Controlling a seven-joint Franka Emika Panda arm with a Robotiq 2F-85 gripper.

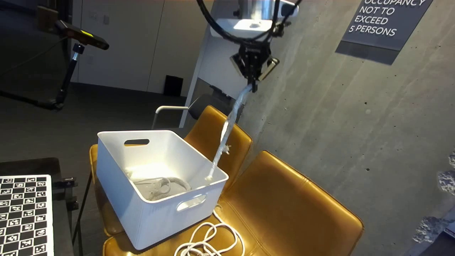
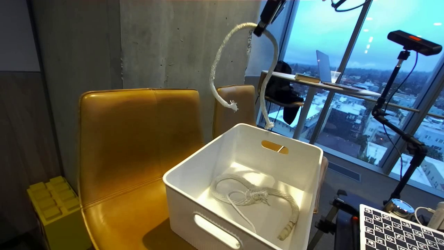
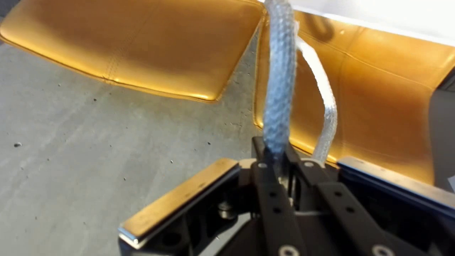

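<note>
1. Rope (image 3: 279, 78), pinched in the nearly closed jaws of the gripper (image 1: 253, 86); it hangs in the air, arching down from the grip, with two frayed ends drooping.
2. The longer end reaches down near the rim of the white box (image 1: 119, 192), close to a corner; whether it lies inside that edge, I cannot tell; the shorter end curls higher up.
3. The box rests on the gold chairs (image 1: 295, 199); within it lies a knotted rope (image 2: 256, 197), spread across its bottom.
4. A white cord (image 1: 199, 244) lies looped on a chair seat; it is just beside the box's lower edge.
</note>
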